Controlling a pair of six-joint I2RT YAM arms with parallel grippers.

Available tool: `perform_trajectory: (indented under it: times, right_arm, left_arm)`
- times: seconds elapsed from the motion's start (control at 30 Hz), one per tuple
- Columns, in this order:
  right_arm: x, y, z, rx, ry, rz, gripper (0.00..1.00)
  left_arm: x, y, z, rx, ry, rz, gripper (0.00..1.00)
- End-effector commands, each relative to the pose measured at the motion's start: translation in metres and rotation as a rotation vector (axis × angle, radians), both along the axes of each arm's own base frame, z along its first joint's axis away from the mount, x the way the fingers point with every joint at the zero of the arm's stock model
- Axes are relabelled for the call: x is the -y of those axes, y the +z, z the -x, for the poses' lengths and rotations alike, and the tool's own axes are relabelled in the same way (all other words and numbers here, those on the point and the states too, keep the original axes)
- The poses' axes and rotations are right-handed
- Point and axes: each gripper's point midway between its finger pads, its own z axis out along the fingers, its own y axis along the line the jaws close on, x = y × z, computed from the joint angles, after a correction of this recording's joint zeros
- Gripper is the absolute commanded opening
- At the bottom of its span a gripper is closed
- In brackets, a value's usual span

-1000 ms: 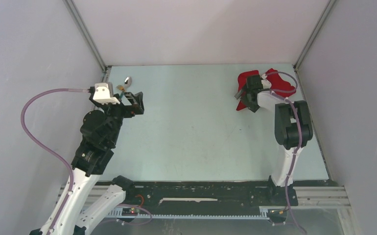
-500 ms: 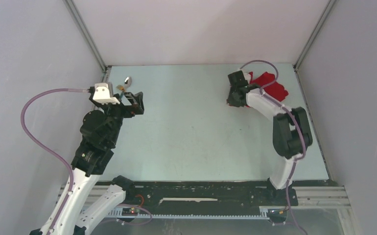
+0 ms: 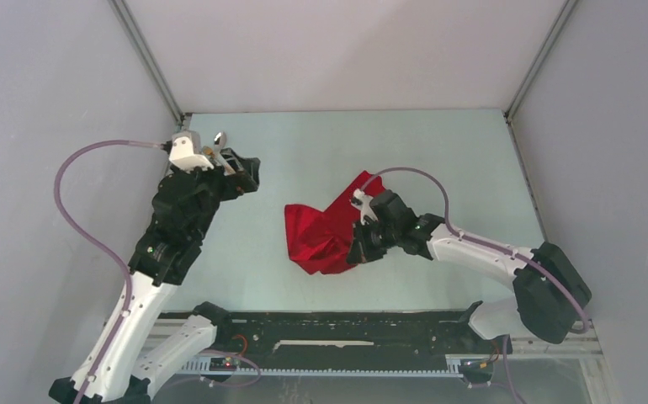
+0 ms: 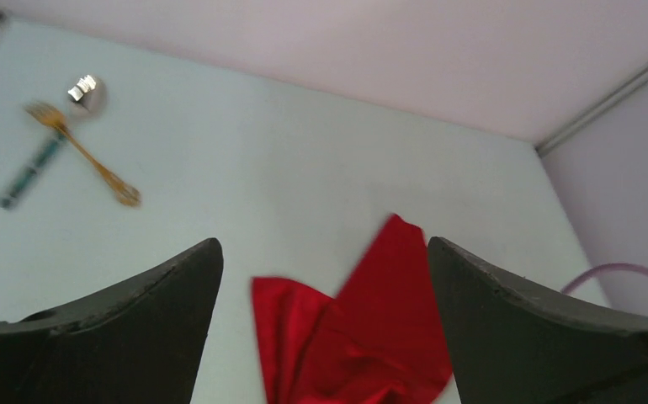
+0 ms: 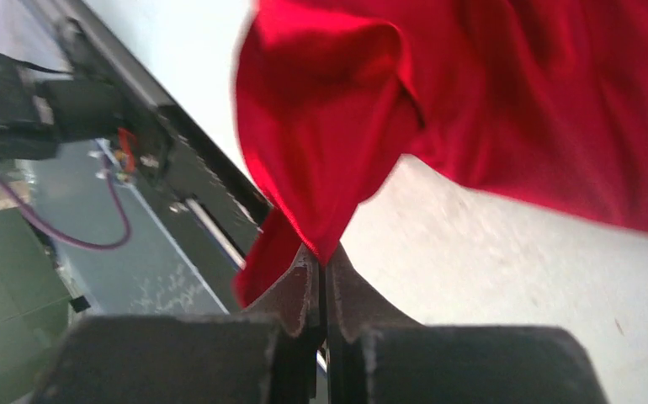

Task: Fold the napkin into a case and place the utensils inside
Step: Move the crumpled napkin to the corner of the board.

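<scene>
**Current state.** You are holding the napkin [image 3: 316, 236] with the right gripper [image 5: 321, 263]. Its jaws are standing fully closed on a thin fold at the cloth's near edge. The rest of the napkin is lying bunched and creased around the middle of the tabletop [image 3: 438, 151], toward the near side. The left gripper [image 3: 246, 172] is hanging wide open and empty over the far left area, well apart from the napkin. The utensils are lying near the far left corner: the teal-handled spoon and the fork. The fork is crossing the upper end of the spoon's teal handle. The napkin is not lying flat, so folding it into a case is not yet beginning.

**Hazards from this point.**
- **Slipping grip.** You are pinching only a narrow fold at the fingertips. Pulling fast, or against the drag of the heaped cloth, is likely to draw the fold out of the jaws.
- **Twisting instead of spreading.** The layers are overlapping. Dragging from a single point is likely to roll them together and give a crooked case.
- **Overrunning the near edge.** The grip is sitting close to the dark rail at the arm bases. Pulling further that way risks draping cloth over it.
- **Scattering the utensils.** The left gripper is working near the cutlery. A low sweep toward the napkin could knock pieces apart or off the tabletop.
</scene>
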Motion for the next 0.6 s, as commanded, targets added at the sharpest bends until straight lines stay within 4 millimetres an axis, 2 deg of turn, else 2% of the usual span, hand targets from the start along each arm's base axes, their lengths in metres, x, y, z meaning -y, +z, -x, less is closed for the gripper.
perform_trajectory:
  times: [0.0,0.13,0.23,0.37,0.43,0.47,0.57]
  right_arm:
    - [0.031,-0.009,0.009,-0.008,-0.083,0.065,0.00]
    - [0.045,-0.011,0.019,-0.012,-0.116,0.042,0.00]
    - [0.049,-0.011,0.024,-0.004,-0.139,0.043,0.00]
    - [0.054,0.004,0.028,0.047,-0.171,0.006,0.00]
    - [0.055,0.011,0.030,0.064,-0.182,-0.026,0.00]
    - [0.056,0.014,0.031,0.071,-0.186,-0.037,0.00]
    - [0.059,0.023,0.032,0.087,-0.202,-0.058,0.00]
  left_arm:
    - [0.031,-0.064,0.015,-0.260,-0.072,0.236,1.00]
    - [0.068,-0.152,0.031,-0.464,-0.179,0.427,1.00]
    - [0.075,-0.218,0.037,-0.612,-0.151,0.483,1.00]
    - [0.083,-0.264,0.050,-0.775,-0.109,0.498,1.00]
    - [0.086,-0.286,0.062,-0.836,-0.065,0.560,1.00]
    - [0.091,-0.286,0.062,-0.823,-0.066,0.610,1.00]
    - [0.083,-0.302,0.063,-0.804,0.018,0.679,0.96]
